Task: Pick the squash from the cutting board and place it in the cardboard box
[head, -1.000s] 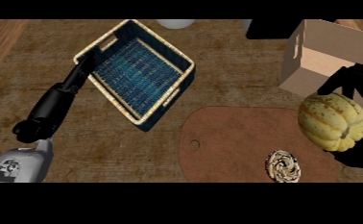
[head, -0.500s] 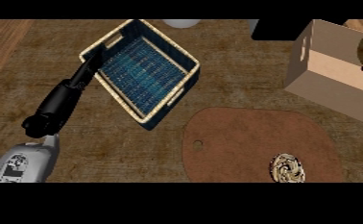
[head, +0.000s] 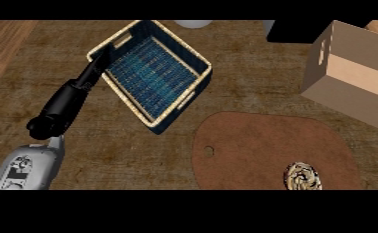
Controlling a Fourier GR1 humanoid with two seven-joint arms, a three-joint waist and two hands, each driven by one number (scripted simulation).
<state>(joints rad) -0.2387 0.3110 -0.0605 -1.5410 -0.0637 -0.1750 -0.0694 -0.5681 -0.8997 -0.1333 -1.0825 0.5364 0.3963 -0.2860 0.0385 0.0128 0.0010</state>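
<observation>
Squash: not in view, position unknown. Cutting board (head: 251,142) at 5 o'clock carries small coiled disc (head: 303,176). Cardboard box (head: 343,77) at 3 o'clock.
Left hand (head: 66,103) at 9 o'clock, fingers straight, by basket (head: 155,77) rim. Right hand out of view.
Judgement: squash hard-rinded, heavy, smooth. Wrap widest girth.

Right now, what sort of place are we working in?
Most likely a kitchen counter: a brown wood-grain worktop carries a rounded cutting board, a woven basket with a blue lining, and a cardboard box at the right.
</observation>
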